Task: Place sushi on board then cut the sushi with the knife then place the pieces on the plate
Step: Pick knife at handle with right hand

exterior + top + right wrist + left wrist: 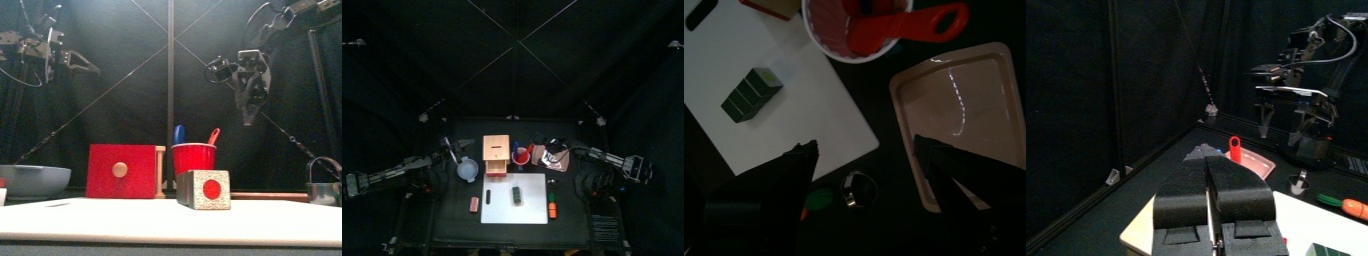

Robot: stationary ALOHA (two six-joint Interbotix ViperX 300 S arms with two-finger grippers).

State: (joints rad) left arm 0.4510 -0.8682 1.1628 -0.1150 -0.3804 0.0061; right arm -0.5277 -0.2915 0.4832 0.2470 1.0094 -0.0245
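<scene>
Sushi (751, 90) laid on board (804, 110), frame centre, not cut. Knife (918, 20) stood in cup (851, 35). Plate (971, 90) bare. Right gripper (867, 150) spread apart; left gripper (1209, 165) pressed together, empty.

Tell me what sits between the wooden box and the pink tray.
The red cup stands there, close beside the wooden box, with the pink tray on its other side. The top view shows this.

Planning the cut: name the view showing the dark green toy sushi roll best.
Right wrist view: the dark green toy sushi roll lies whole on the white cutting board, seams visible. Top view: a small dark bar; front view only its red-centred end; left wrist view almost nothing.
</scene>
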